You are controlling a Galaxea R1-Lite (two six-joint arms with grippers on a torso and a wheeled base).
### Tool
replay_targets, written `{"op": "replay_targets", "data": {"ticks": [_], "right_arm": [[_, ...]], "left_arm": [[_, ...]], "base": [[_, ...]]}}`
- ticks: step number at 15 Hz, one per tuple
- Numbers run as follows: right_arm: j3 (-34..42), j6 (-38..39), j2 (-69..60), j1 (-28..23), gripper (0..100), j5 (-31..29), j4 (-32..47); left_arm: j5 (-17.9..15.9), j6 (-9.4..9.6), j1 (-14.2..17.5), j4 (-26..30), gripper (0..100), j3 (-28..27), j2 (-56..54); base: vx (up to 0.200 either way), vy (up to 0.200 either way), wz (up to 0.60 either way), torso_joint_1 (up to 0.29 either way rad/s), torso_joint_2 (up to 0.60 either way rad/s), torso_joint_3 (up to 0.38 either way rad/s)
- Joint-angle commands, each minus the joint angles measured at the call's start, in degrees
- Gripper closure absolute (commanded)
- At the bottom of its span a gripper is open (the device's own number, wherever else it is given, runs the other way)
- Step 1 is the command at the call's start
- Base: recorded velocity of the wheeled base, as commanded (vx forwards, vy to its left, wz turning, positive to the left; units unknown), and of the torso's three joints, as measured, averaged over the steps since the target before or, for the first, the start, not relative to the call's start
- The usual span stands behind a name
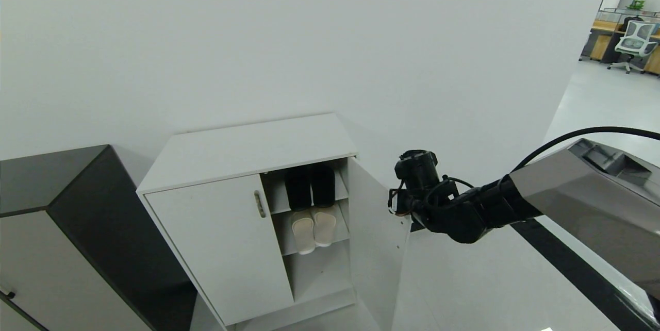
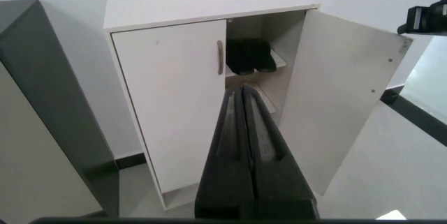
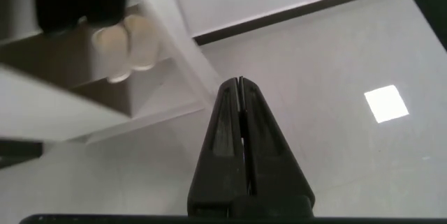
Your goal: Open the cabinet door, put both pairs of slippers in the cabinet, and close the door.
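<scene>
The left claw (image 2: 242,91) was pressed shut on nothing, pointed at the white cabinet (image 1: 247,148) from the front. The right claw (image 3: 239,81), fingers also closed together and empty, hung above the pale floor (image 3: 335,49) at about 3 o'clock from the cabinet's open right door (image 1: 375,233), just beside that door's top outer corner; whether it touched the panel could not be told. The door stood swung wide, while the left door (image 1: 221,248) at 9 o'clock was closed, its small metal handle (image 1: 259,203) upright at the inner edge. Inside, a cream pair of slippers (image 1: 313,227) lay side by side on the middle shelf, with a black pair of slippers (image 1: 310,186) on the shelf directly above, at 12 o'clock. A dark cabinet (image 1: 77,207) stood at 9 o'clock from the white one, both against a plain white wall (image 1: 309,37).
</scene>
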Motion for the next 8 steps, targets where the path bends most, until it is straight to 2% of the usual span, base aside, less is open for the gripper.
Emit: {"op": "replay_targets", "data": {"ticks": [1,4,8], "right_arm": [[2.47,0.13,-4.18,2.85,100,0.13,0.04],[4.93,0.21,-6.99,6.63,100,-0.05,-0.23],[7.92,-1.63,-9.01,7.86,100,0.48,-0.23]], "left_arm": [[0.01,-0.04,0.01,0.02,100,0.00,-0.01],[0.10,-0.04,0.01,-0.07,100,0.00,-0.01],[0.10,-0.04,0.01,-0.07,100,0.00,-0.01]], "base": [[0.000,0.000,0.00,0.000,0.00,0.000],[0.000,0.000,0.00,0.000,0.00,0.000],[0.000,0.000,0.00,0.000,0.00,0.000]]}}
